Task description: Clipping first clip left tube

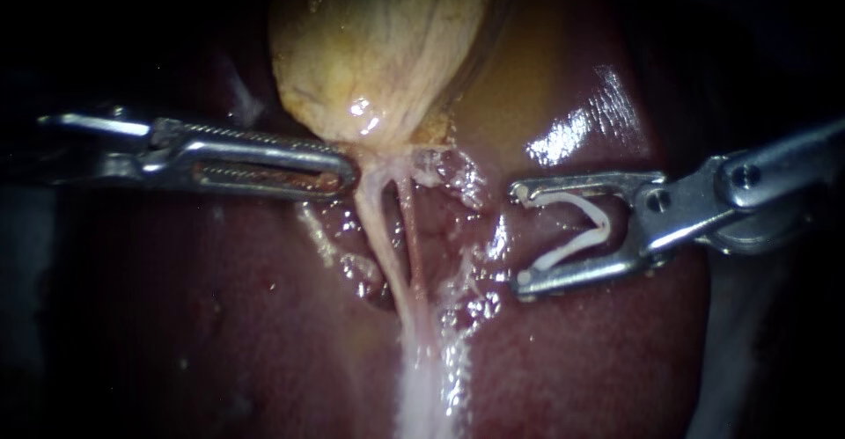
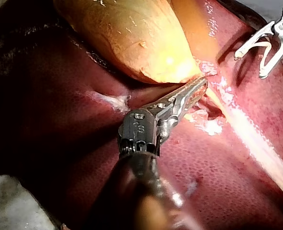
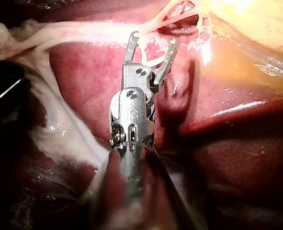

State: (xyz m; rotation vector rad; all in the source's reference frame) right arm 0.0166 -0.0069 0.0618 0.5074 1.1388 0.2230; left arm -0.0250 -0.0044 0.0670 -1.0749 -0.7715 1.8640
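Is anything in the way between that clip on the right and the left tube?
Yes. The thinner right tube runs between the clip held in the right instrument and the left tube. Frayed tissue also lies in that gap.

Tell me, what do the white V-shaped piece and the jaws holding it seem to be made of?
The clip is probably smooth white plastic with a slight sheen. The jaws of the right instrument look like polished metal: silvery, with bright glints.

Dark edges, hard light at the centre.
Well behind the jaws of the left instrument (image 2: 201, 86), beside its shaft, lies a pale grey surface (image 2: 9, 203).
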